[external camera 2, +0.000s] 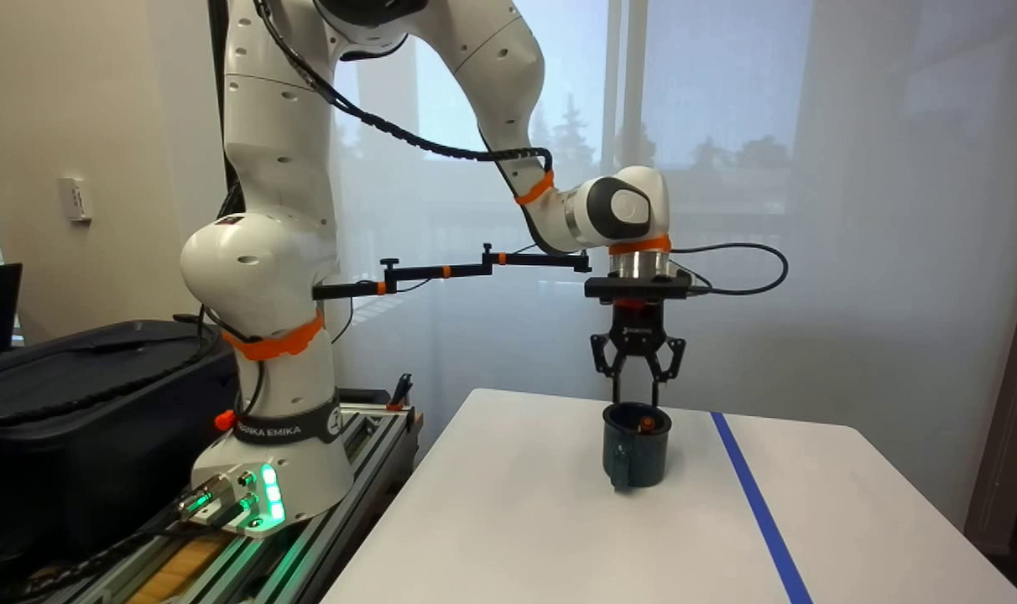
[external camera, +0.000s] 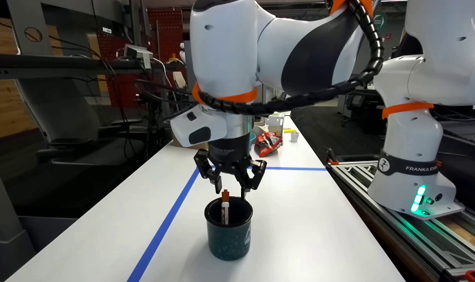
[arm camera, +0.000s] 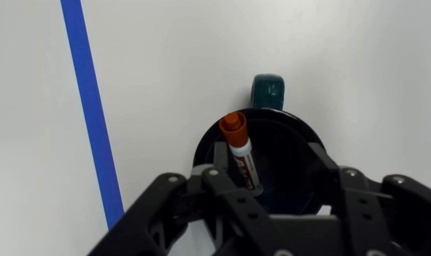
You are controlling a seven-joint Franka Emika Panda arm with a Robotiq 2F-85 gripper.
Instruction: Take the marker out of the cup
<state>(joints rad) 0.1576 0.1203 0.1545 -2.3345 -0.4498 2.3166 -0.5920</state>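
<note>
The dark teal cup [external camera: 229, 243] stands upright on the white table, and it shows in both exterior views [external camera 2: 643, 460]. The marker [external camera: 225, 209] has a red-orange cap and a white, dark-labelled body. It leans inside the cup with its cap end up near the rim. In the wrist view the marker [arm camera: 250, 167] leans to the left side of the cup [arm camera: 272, 113], whose handle points up the picture. My gripper [external camera: 231, 192] is open and points straight down over the cup's mouth. In the wrist view the marker lies between the fingers [arm camera: 270, 152], nearer the left one.
A blue tape line [external camera: 174, 211] runs along the table beside the cup. A red bag [external camera: 269, 144], a light blue bowl [external camera: 252, 138] and a small white cup [external camera: 294, 136] stand at the table's far end. A black bin [external camera 2: 97, 436] is beside the robot base.
</note>
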